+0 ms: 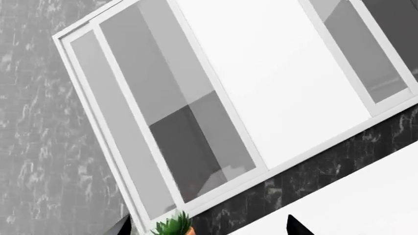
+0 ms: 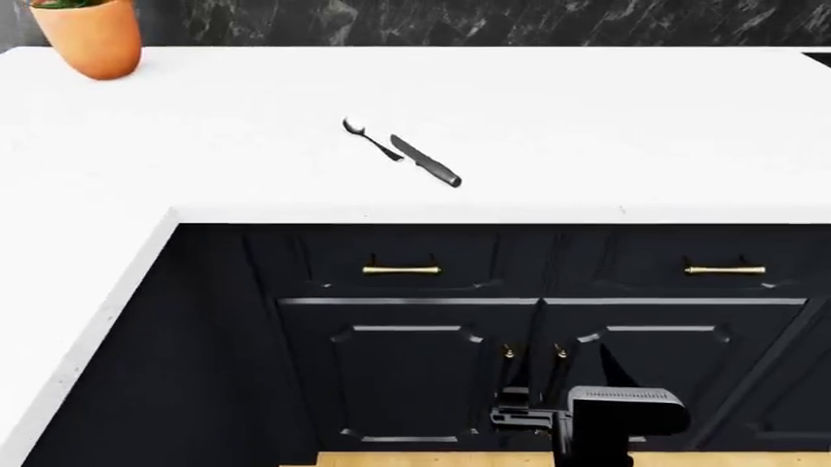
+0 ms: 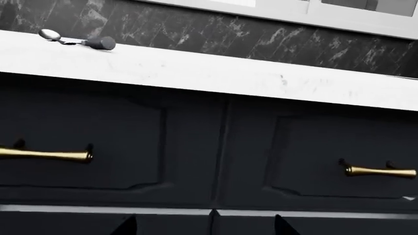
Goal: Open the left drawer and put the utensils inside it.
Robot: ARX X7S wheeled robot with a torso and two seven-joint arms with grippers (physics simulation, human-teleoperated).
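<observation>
— Well, what do we see around our jaws?

— Before our right gripper (image 3: 205, 226) is the left drawer (image 2: 403, 260), closed, its brass handle (image 3: 46, 154) lying horizontal. A second drawer (image 3: 339, 156) sits beside it, and two cabinet doors (image 2: 532, 379) are below. Both right fingertips (image 3: 125, 226) stand apart, so the jaws are spread and empty.

— And the left gripper (image 1: 209, 227)?

— It faces a window (image 1: 248, 88) and a potted plant (image 1: 174, 226); its tips are also spread.

— Where are the utensils?

— Above the drawer, on the white counter (image 2: 624, 126). The spoon (image 2: 369, 137) and knife (image 2: 426, 161) lie nearly in one diagonal line, the spoon bowl toward the wall, the knife handle toward the counter edge.
</observation>
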